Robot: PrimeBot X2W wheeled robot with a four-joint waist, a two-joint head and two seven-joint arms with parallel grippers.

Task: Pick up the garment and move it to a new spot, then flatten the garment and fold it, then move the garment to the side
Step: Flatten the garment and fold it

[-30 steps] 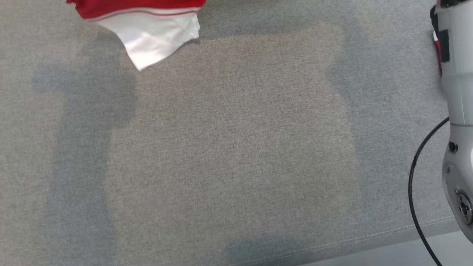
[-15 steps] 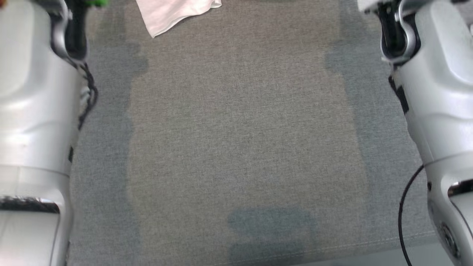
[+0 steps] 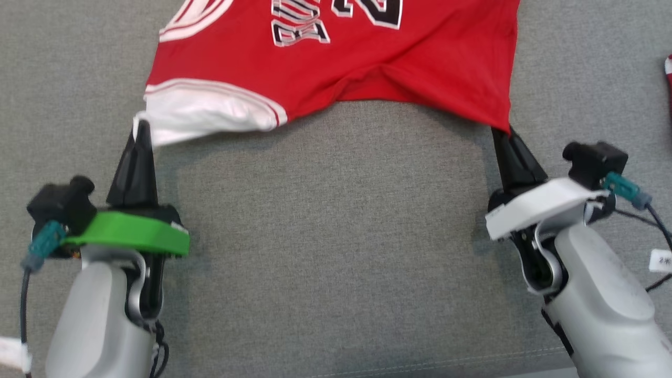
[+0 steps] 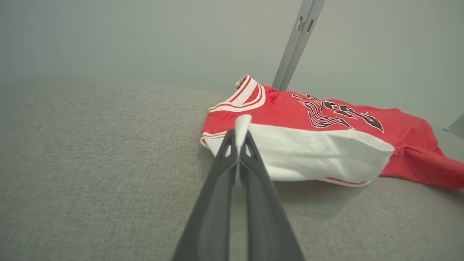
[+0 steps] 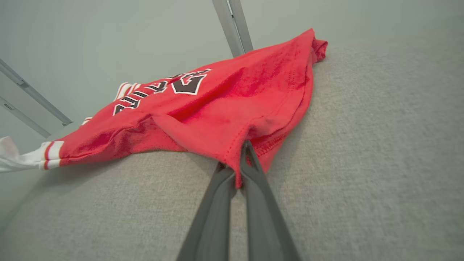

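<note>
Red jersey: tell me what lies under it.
The grey fabric surface lies under the jersey, whose near corners the left hand and right hand pinch. Anything beneath its flat part is covered.

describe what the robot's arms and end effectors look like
Both forearms are smooth pale grey shells. The left end effector has two long dark tapered fingers on a bright green bracket; the right end effector has the same on a white bracket. Each wrist carries a black block with a teal plug and a thin black cable.
</note>
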